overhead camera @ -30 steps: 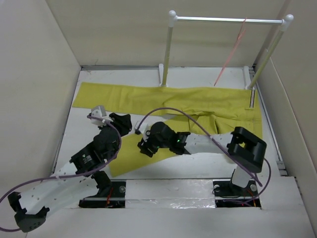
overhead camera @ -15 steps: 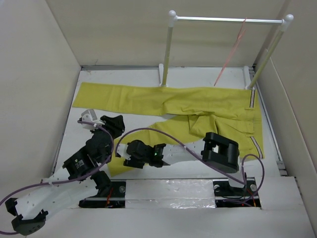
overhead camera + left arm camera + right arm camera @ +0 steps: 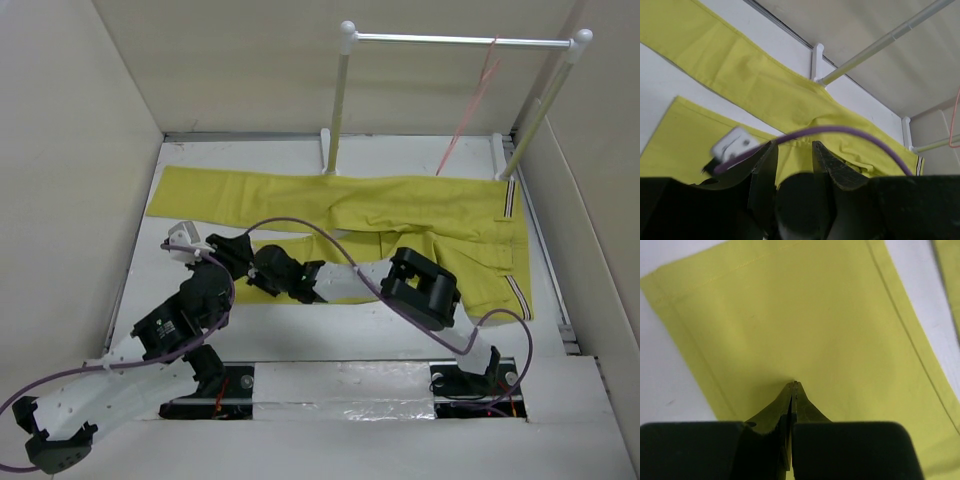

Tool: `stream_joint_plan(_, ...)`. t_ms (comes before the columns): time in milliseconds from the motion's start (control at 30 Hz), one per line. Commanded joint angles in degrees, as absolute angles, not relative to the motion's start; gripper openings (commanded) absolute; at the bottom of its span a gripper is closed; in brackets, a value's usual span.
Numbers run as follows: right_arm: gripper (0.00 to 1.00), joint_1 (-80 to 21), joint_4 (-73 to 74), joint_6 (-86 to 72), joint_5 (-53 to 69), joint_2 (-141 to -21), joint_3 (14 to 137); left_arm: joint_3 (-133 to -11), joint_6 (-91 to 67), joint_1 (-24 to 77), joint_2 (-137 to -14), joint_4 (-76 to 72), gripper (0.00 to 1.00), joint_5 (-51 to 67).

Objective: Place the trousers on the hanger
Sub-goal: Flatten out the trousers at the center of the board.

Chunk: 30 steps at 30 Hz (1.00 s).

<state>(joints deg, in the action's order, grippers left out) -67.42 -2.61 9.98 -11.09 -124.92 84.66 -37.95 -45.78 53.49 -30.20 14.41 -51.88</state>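
The mustard-yellow trousers (image 3: 400,205) lie flat across the table, waistband to the right and legs running left. Their near leg (image 3: 815,315) sits under both grippers. My right gripper (image 3: 262,266) reaches left across the table; its jaws are shut, with the tips (image 3: 796,384) nipping the cloth of that leg near its hem. My left gripper (image 3: 236,252) hovers just left of it, open with nothing between its fingers (image 3: 792,146); yellow cloth (image 3: 755,85) shows beyond them. The pink hanger (image 3: 470,100) hangs from the rail at the back right and shows again at the frame edge (image 3: 956,125).
A metal rail (image 3: 460,41) on white posts stands at the back, its left post foot (image 3: 327,160) touching the trousers' far edge. Beige walls close in the table on three sides. A purple cable (image 3: 840,131) loops in front of my left gripper.
The right arm swung down and left from the front of the table and its jaws closed. The near trouser leg, which slanted toward the front left, now lies further back. The left gripper barely moved.
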Motion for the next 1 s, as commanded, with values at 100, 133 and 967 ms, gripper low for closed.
stream_joint_plan(100,0.00,-59.42,-11.51,0.97,-3.52,-127.53,91.40,-35.86,-48.95,53.17,-30.93,13.89,0.31,-52.74)
stream_joint_plan(133,0.00,-58.63,-11.51,0.62,-2.91,-127.96,92.19,-35.60,-49.56,53.17,-31.37,14.15,0.31,-52.56)
stream_joint_plan(967,0.00,-47.20,-18.90,-3.78,7.21,-94.33,60.84,-16.35,-78.05,36.31,-37.97,23.91,0.39,-29.45)
